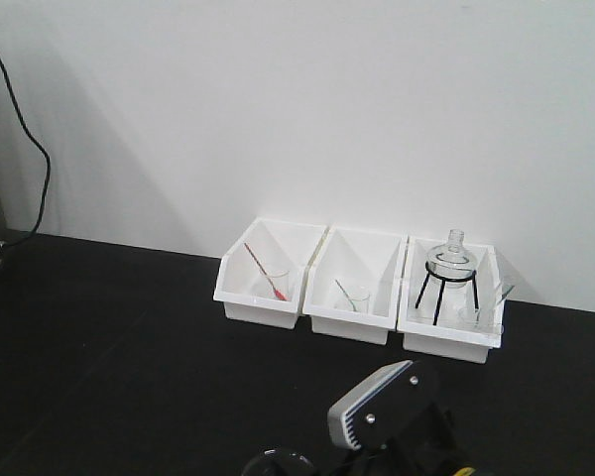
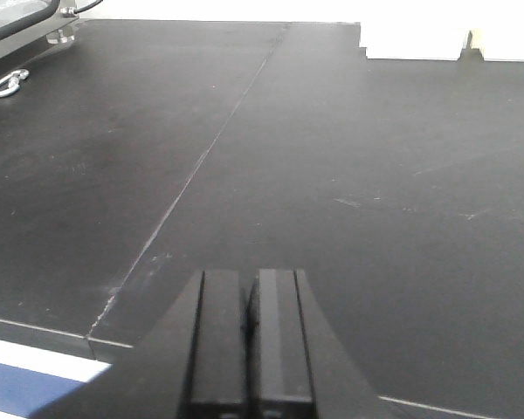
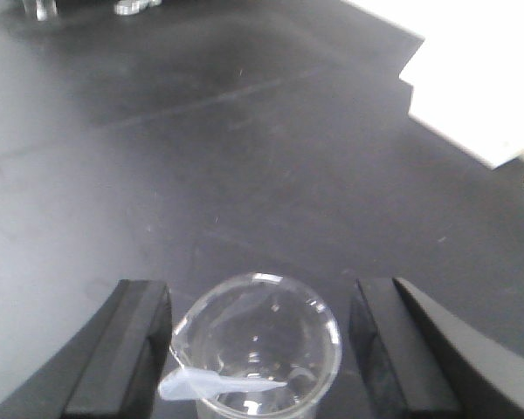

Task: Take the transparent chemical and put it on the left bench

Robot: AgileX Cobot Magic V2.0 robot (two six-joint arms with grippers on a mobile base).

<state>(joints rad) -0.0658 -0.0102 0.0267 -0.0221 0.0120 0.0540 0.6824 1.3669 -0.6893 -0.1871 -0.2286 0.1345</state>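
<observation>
The right wrist view shows the clear glass beaker (image 3: 255, 345), round-rimmed with a pale dropper inside, standing on the matte black worktop (image 3: 201, 148) between the spread fingers of the right hand (image 3: 258, 349), untouched. The left wrist view shows the left hand (image 2: 250, 336) pressed together. The front view shows 3 white plastic bins (image 1: 349, 288).

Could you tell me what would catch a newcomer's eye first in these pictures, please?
Probably the three white bins lined up against the pale wall on the black bench, the rightmost holding a round glass flask on a black tripod stand. Next, in the right wrist view, a clear beaker with a dropper inside stands between the right gripper's open fingers.
</observation>
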